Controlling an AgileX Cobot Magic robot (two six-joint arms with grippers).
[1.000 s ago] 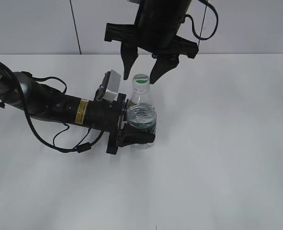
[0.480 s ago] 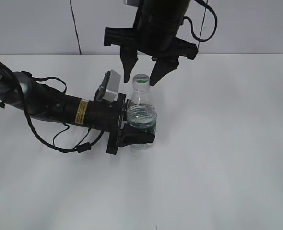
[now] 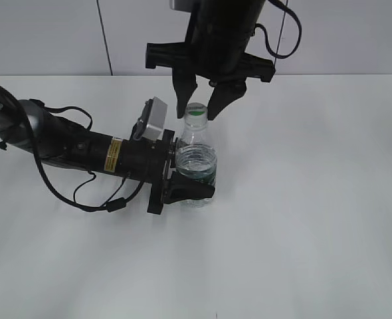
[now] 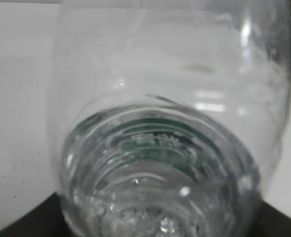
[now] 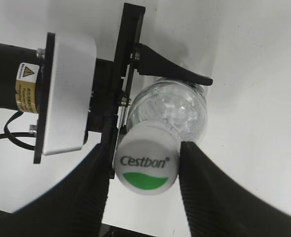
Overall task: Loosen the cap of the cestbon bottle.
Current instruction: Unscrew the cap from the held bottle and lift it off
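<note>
The cestbon bottle [image 3: 196, 158] stands upright on the white table, clear with water and a dark green label band. My left gripper [image 3: 187, 170] comes in from the left and is shut on the bottle's body. The bottle [image 4: 170, 123] fills the left wrist view. The white cap [image 3: 196, 110] with its green mark is on the neck. My right gripper [image 3: 196, 117] hangs down from above, one finger on each side of the cap. In the right wrist view both fingers of the right gripper [image 5: 146, 170] are close to the sides of the cap [image 5: 146, 165] above the bottle [image 5: 172, 106].
The white table [image 3: 302, 219] stretches out around the bottle. The left arm [image 3: 83, 149] with its cables lies low across the left side. A grey wall [image 3: 355, 33] rises behind the table's far edge.
The right gripper's fingers have closed inward from a wide opening toward the cap's sides and moved slightly lower. The left gripper and the bottle have not moved.
</note>
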